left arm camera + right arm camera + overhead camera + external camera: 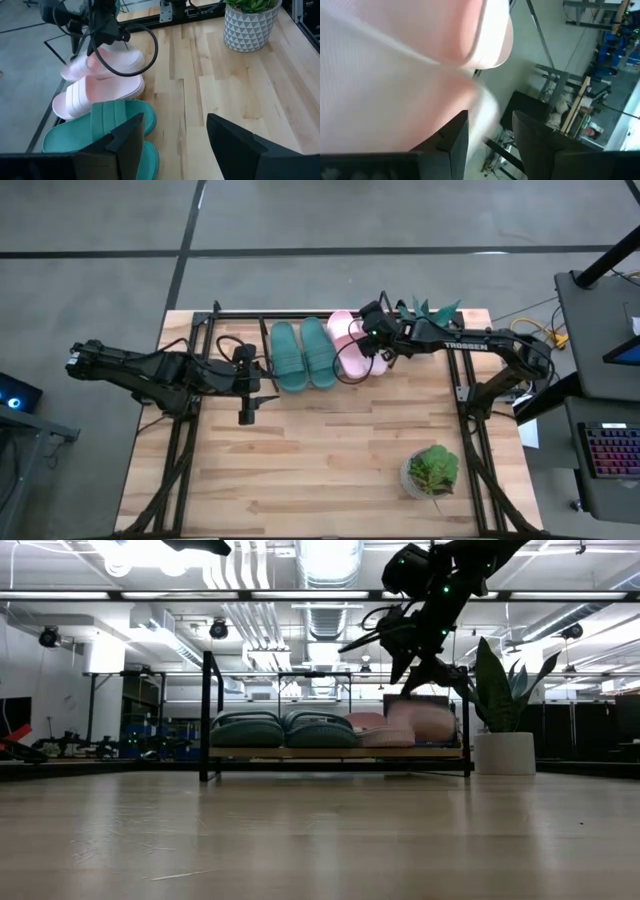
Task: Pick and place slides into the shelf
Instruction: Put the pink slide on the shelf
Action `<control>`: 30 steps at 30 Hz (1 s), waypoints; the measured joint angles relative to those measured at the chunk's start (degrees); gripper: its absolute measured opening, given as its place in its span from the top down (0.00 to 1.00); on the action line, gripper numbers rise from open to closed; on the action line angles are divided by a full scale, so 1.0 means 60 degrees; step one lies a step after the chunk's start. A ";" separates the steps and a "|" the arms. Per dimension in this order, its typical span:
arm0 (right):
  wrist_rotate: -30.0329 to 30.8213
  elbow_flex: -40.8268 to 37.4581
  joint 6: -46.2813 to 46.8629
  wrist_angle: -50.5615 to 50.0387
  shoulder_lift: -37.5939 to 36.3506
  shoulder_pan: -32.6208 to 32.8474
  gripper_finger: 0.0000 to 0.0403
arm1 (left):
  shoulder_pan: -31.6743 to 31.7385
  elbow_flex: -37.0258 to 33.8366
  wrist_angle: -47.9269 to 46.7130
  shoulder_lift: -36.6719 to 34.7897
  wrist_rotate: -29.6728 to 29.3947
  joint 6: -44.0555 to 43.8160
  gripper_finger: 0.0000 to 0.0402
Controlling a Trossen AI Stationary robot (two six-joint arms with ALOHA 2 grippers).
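Two teal slides (303,355) lie side by side on the shelf (240,317), toes toward the near edge; they also show in the low view (285,730). A pale pink slide (346,340) rests on the board right of them. My right gripper (378,342) is over the shelf's right end, part open at the second pink slide (428,720), which sits higher than its mate (372,728) and tilted. My left gripper (246,408) hovers open in front of the shelf's left part, touching nothing; its fingers (175,120) frame bare table. My right gripper comes at the second pink slide (107,62) slanting down from above and from the table's right. A pale edge of the slide (481,117) runs in between the fingers; the gripper's body hides the exact part. The slide is tilted, above the shelf board.
A small potted plant (432,472) stands near the table's right near corner, and a tall-leaved plant in a white pot (505,752) stands right of the shelf. Black arm-mount frames (180,450) run along both table sides. Bare wood lies in front of the shelf.
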 joint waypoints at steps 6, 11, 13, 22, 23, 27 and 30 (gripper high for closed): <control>-0.0015 0.0001 0.0143 0.0035 -0.0036 0.0074 0.66 | 0.0000 -0.0001 -0.0004 0.0000 0.0003 -0.0003 0.50; -0.0004 0.0004 0.0310 0.0227 -0.0119 0.0123 0.68 | 0.0000 0.0001 -0.0004 0.0000 0.0001 -0.0001 0.50; 0.0000 0.0023 0.0542 0.0494 -0.0338 0.0231 0.69 | 0.0000 0.0003 -0.0004 0.0000 0.0000 0.0004 0.50; -0.1097 0.0671 0.5537 -0.0023 -0.2133 0.1540 0.74 | 0.0002 0.0001 -0.0033 0.0000 0.0003 0.0017 0.50; -0.1224 0.0631 0.6104 -0.0244 -0.2302 0.1758 0.74 | 0.0002 -0.0001 -0.0033 0.0000 0.0004 0.0024 0.50; -0.1232 0.0246 0.7606 -0.0779 -0.2779 0.2821 0.75 | 0.0000 0.0003 -0.0028 -0.0040 0.0002 0.0236 0.50; -0.1164 -0.0060 0.7699 -0.1202 -0.2760 0.3547 0.70 | 0.0000 0.0001 -0.0026 -0.0058 0.0004 0.0270 0.50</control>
